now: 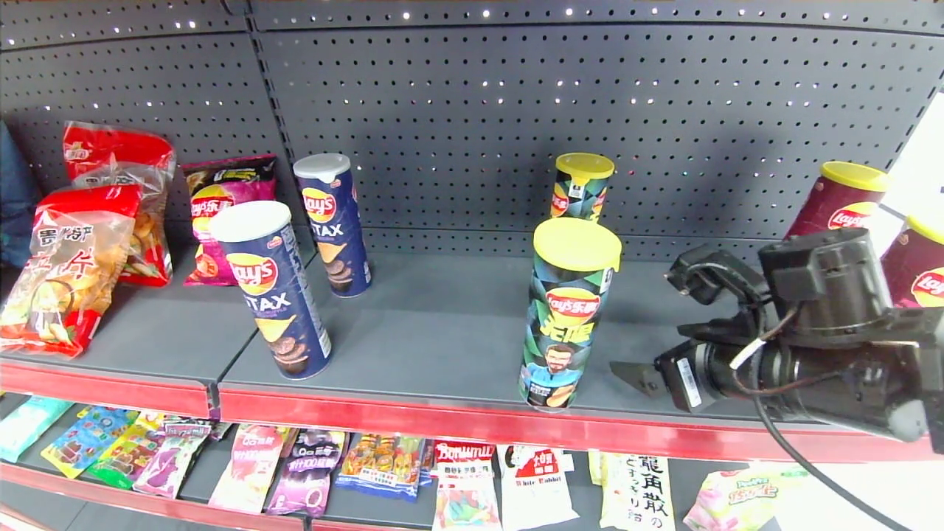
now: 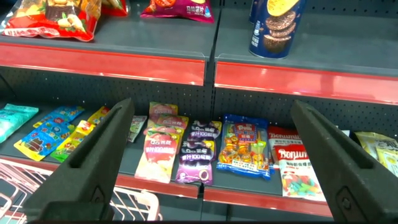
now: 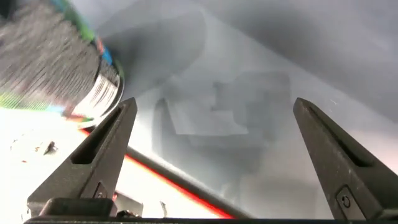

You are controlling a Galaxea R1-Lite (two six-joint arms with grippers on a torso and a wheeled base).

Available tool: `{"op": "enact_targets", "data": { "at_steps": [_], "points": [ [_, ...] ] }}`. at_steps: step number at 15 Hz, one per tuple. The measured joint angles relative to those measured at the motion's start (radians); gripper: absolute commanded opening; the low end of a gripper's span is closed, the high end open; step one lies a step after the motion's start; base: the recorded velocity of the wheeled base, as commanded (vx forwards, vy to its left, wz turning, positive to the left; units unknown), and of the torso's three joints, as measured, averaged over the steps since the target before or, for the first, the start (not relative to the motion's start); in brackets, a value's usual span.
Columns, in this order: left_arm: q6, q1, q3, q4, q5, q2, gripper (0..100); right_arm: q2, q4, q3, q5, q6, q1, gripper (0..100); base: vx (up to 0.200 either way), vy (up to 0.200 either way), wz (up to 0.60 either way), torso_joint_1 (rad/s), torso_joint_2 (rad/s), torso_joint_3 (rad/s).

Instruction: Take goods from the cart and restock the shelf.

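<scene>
Two blue cans [image 1: 271, 287], two green [image 1: 568, 317], maybe two maroon [image 1: 841, 203].

Blue shape [image 1: 13, 199] (cloth, perhaps) at far left.

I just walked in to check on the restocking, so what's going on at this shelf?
The robot is at a snack shelf. Its right gripper is open and empty, just beside the front green can with the yellow lid, which stands upright near the shelf's edge. The left gripper is also open and empty, held lower and facing the sweet packets on the shelf below. Neither gripper holds any goods at this moment.
</scene>
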Motion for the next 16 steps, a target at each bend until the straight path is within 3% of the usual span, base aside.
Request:
{"op": "enact_targets", "data": {
  "at_steps": [5,11,16],
  "points": [
    [0.001,0.000,0.000,0.000,0.000,0.000,100,-0.199,0.000,0.163,0.003,-0.001,0.012,100,0.000,0.000,0.00,0.000,0.00,0.000],
    [0.002,0.000,0.000,0.000,0.000,0.000,100,-0.426,0.000,0.266,0.004,-0.001,0.018,100,0.000,0.000,0.00,0.000,0.00,0.000],
    [0.006,0.000,0.000,0.000,-0.002,0.000,100,-0.848,0.011,0.453,0.007,-0.019,0.018,100,0.000,0.000,0.00,0.000,0.00,0.000]
  ]
}}
